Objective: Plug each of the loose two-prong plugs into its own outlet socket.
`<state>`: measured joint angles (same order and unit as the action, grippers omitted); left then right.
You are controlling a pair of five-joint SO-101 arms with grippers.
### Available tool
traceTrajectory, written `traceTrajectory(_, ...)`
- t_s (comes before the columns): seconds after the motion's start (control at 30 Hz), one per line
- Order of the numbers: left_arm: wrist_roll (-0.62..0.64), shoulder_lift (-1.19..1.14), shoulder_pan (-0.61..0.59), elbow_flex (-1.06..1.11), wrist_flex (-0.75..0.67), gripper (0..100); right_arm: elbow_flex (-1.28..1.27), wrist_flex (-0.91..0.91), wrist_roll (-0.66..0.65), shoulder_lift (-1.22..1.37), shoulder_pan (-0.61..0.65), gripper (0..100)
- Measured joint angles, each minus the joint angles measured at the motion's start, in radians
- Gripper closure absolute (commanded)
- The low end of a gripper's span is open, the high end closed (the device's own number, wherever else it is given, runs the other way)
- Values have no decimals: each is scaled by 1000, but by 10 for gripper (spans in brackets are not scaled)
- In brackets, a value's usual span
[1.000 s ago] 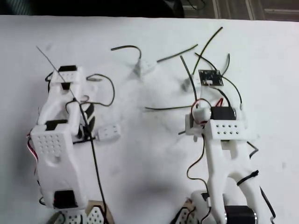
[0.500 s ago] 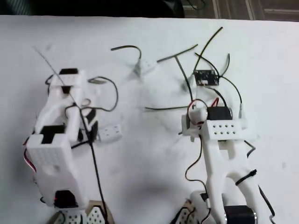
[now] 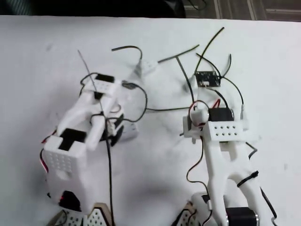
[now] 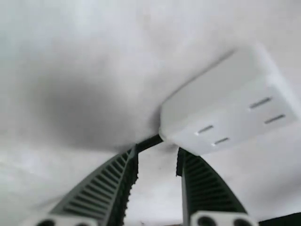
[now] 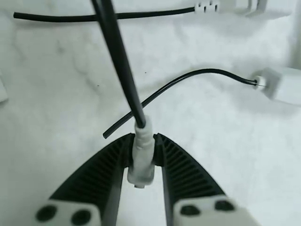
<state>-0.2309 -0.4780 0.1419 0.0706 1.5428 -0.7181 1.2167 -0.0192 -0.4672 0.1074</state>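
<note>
High view: outlet block (image 3: pixel 130 133) sits on the bench (image 3: pixel 155 188), half covered by the head of the left arm (image 3: pixel 77 134). The right arm (image 3: pixel 225 141) is well apart from the block, on the side away from the left arm. One loose plug (image 3: pixel 146 67) lies beyond the block, toward the far bench edge. My read: the left arm is the one at the block and the right arm has the load, so the coming move is the left arm working at the block while the right arm stays put.

Left wrist view: left pincer (image 4: pixel 156 155) points at one corner of the block. It's parted by a narrow gap with nothing visibly clamped. The block's black lead (image 4: pixel 148 141) crosses between the tips. The block's long axis runs obliquely away from the pincer. Its slotted face looks up at the camera, and two slot pairs (image 4: pixel 212 134) are showing.

Right wrist view: right pincer (image 5: pixel 143 137) is pinching a white plug (image 5: pixel 140 165). The plug axis is in line with the fingers, and the black cord (image 5: pixel 117 61) leaves from the end away from the wrist. Can't make out the prongs. Since the slots face up, the plug likely has to come in over the block, prongs down. With the cord end outward, the prongs probably face the wrist, so expect a reorient before that.
</note>
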Motion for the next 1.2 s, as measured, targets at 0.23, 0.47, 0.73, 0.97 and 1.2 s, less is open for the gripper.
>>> traceTrajectory(0.23, 15, 8, 14, -107, 117, 842, 0, 0, 0, 0, 0, 981)
traceTrajectory(0.47, -72, 222, 15, -63, 137, 839, 0, 0, 0, 0, 0, 981)
traceTrajectory(0.73, -532, 296, -54, 95, -49, 758, 0, 0, 0, 0, 0, 981)
traceTrajectory(0.97, -641, 272, -48, 124, -163, 758, 0, 0, 0, 0, 0, 981)
traceTrajectory(1.2, -644, 265, 68, 127, -201, 743, 0, 0, 0, 0, 0, 981)
